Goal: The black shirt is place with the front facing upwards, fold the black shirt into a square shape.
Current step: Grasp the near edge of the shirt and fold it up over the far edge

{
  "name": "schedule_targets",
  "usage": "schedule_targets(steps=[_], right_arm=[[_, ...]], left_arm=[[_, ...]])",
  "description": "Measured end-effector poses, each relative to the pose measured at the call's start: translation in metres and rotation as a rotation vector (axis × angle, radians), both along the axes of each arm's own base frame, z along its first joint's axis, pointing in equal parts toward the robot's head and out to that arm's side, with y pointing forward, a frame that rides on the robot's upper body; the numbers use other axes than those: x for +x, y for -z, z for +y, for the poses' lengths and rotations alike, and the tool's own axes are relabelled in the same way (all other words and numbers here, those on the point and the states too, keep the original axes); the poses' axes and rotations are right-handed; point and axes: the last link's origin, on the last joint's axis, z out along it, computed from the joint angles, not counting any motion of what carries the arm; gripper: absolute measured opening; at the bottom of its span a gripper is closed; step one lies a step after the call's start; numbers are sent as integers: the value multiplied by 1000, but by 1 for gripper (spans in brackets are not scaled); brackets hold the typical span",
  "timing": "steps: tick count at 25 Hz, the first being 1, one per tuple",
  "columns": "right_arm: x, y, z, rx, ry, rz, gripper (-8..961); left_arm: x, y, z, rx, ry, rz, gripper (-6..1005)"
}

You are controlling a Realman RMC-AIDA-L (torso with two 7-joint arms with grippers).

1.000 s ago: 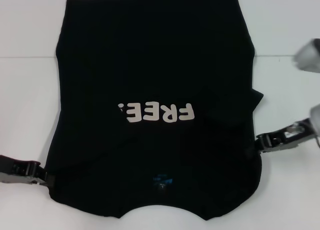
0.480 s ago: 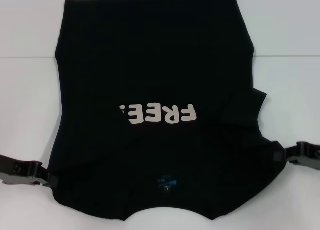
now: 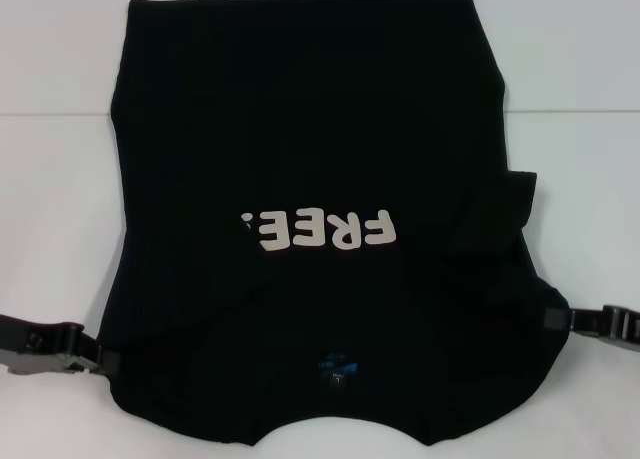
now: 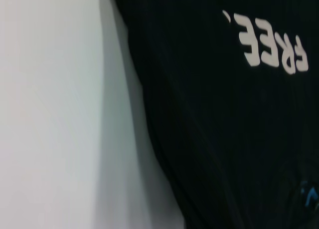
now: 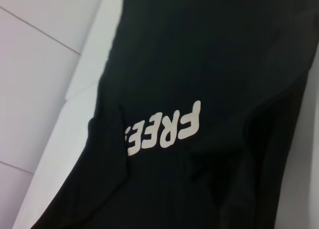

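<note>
The black shirt (image 3: 300, 129) lies flat on the white table (image 3: 50, 199), collar toward me. Its white letters "FREE" (image 3: 322, 229) read upside down, and a small blue neck label (image 3: 335, 367) sits near the collar. My left gripper (image 3: 92, 357) is at the shirt's near left corner, shut on the cloth edge. My right gripper (image 3: 568, 321) is at the near right corner, shut on the cloth, which is drawn out toward it. The left wrist view shows the shirt (image 4: 224, 139) and the right wrist view the shirt (image 5: 199, 54), but neither shows its own fingers.
A fold of sleeve cloth (image 3: 505, 204) sticks out at the shirt's right side. A seam line (image 3: 60, 112) runs across the table behind the arms. Bare white table lies on both sides of the shirt.
My right gripper drew the shirt's near right corner outward, and that corner now stretches out to the right. The left gripper shifted slightly nearer.
</note>
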Motion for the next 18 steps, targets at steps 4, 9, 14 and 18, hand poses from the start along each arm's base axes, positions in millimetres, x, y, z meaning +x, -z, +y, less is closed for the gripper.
schedule_targets(steps=[4, 9, 14, 18], right_arm=[[9, 5, -7, 52, -40, -24, 42], [11, 1, -8, 71, -78, -37, 42], [7, -13, -12, 30, -186, -44, 42], [7, -26, -21, -78, -291, -89, 41]], left_arm=[[-2, -1, 0, 7, -7, -13, 34], [-2, -1, 0, -3, -7, -15, 33], [-4, -7, -6, -60, 12, -28, 33], [-2, -12, -18, -173, 54, -54, 33]])
